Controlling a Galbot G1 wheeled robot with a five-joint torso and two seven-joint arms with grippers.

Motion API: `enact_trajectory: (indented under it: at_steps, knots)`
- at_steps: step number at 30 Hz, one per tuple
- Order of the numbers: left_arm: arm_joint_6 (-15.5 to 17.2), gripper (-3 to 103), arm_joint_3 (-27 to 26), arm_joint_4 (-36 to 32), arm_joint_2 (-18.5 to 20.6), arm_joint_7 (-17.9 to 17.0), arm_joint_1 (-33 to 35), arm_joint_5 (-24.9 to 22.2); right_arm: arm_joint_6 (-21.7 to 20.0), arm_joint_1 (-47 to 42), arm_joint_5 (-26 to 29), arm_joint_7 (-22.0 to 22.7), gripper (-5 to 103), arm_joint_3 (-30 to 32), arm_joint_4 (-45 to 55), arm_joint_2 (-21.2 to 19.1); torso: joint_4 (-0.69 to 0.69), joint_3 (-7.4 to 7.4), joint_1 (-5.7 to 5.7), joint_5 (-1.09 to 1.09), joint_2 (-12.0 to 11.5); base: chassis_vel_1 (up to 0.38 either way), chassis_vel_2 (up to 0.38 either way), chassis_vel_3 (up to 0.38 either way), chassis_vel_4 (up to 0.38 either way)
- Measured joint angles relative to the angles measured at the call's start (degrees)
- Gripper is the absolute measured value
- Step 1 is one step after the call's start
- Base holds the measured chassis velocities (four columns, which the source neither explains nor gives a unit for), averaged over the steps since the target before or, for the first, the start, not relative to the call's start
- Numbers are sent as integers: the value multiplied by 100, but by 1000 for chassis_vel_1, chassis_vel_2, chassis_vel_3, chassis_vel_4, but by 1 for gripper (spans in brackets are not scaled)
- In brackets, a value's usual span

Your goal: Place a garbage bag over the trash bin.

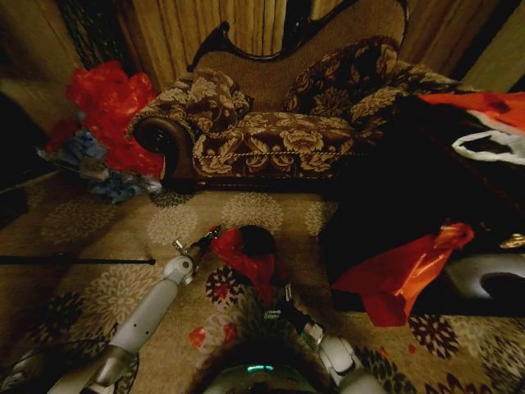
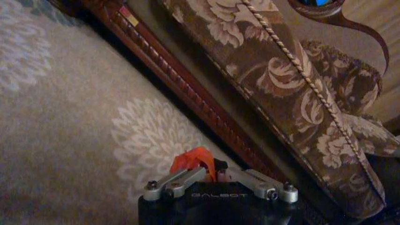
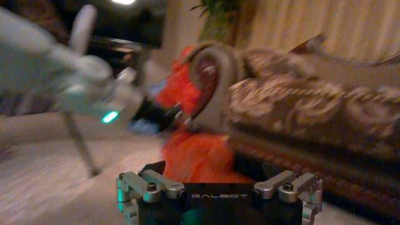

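Left end effector (image 1: 210,235) pinching garbage bag (image 1: 238,250) edge; right end effector (image 1: 277,305), open and empty. Partly draped over trash bin (image 1: 256,240), rim not yet covered.

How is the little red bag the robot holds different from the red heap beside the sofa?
The garbage bag is small, draped at the trash bin on the carpet, pinched by the left gripper. The red heap is far bigger, bunched high by the sofa's arm, untouched. Both are bright red plastic.
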Motion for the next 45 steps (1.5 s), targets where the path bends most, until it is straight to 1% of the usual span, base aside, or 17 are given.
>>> enact_trajectory:
  at_steps: [1, 3, 4, 6, 8, 12, 17, 21, 24, 26, 31, 32, 34, 36, 37, 42, 45]
  knots:
    - [1, 0, 0, -10, -3, -2, 9, 0, -106, 69, -104, 268, 100, -115, 73, 39, 0, 0, 0, 1, 0, 0, 0, 0, 0]
    - [2, 0, 0, -12, -3, -3, 11, 0, -125, 81, -123, 309, 100, -135, 82, 44, 0, 0, 0, 1, 0, 0, 0, 0, 0]
    - [3, 0, 2, -26, -7, -10, 23, 0, -243, 177, -271, 565, 103, -301, 108, 79, 1, 0, 0, 1, 0, 0, 0, 0, 0]
    - [7, 0, 5, -47, -17, -28, 28, -10, -257, 254, -447, 660, 96, -447, 69, 133, 0, 0, 0, 1, 0, 0, 0, 0, 0]
    - [9, 0, 6, -52, -19, -35, 28, -14, -256, 273, -499, 677, 96, -496, 43, 152, 0, 0, 0, 1, 0, 0, 0, 0, 0]
    - [20, 0, 11, -81, -32, -61, 44, -32, -278, 336, -665, 718, 89, -715, -69, 279, 0, 0, 0, 0, 0, 0, 0, 0, 0]
    - [41, 0, 2, -137, -34, -82, 84, -64, -306, 467, -928, 884, 90, -779, -307, 488, -1, 0, 0, 0, 0, 0, 0, 0, 0]
    - [76, 0, -39, -252, -16, -128, 145, -112, -339, 722, -1567, 1202, 95, -782, -744, 850, 0, 0, 0, 1, 0, 0, 0, 0, 0]
    - [82, 0, -51, -309, 33, -138, 158, -144, -295, 782, -1821, 1332, 98, -724, -991, 957, 0, 0, 0, 1, 0, 0, 0, 0, 0]
    - [83, 0, -54, -318, 45, -139, 158, -157, -299, 782, -1850, 1377, 96, -710, -1038, 978, 0, 0, 0, 1, 0, 0, 0, 0, 0]
    - [86, 0, -60, -323, 76, -140, 146, -191, -395, 779, -2030, 1635, 91, -667, -1164, 1074, 0, 0, 0, 1, 0, 0, 0, 0, 0]
    - [87, 0, -61, -323, 71, -140, 143, -195, -466, 790, -2104, 1746, 84, -663, -1196, 1103, 0, 0, 0, 1, 0, 0, 0, 0, 0]
    - [87, 0, -61, -323, 69, -140, 142, -196, -481, 793, -2128, 1769, 84, -659, -1204, 1110, 0, 0, 0, 1, 0, 0, 0, 0, 0]
    - [87, 0, -63, -323, 65, -140, 140, -200, -485, 814, -2269, 1822, 76, -627, -1281, 1134, 0, 0, 0, 1, 0, 0, 0, 0, 0]
    - [87, 0, -63, -323, 65, -140, 140, -200, -485, 814, -2269, 1822, 76, -627, -1281, 1134, 0, 0, 0, 1, 0, 0, 0, 0, 0]
    - [87, 0, -66, -314, 65, -141, 131, -205, -441, 810, -2386, 1827, 56, -629, -1373, 1168, 0, 0, 0, 1, 0, 0, 0, 0, 0]
    - [87, 0, -69, -310, 64, -142, 131, -207, -410, 820, -2434, 1835, 54, -612, -1428, 1216, 0, 0, 0, 1, 0, 0, 0, 0, 0]
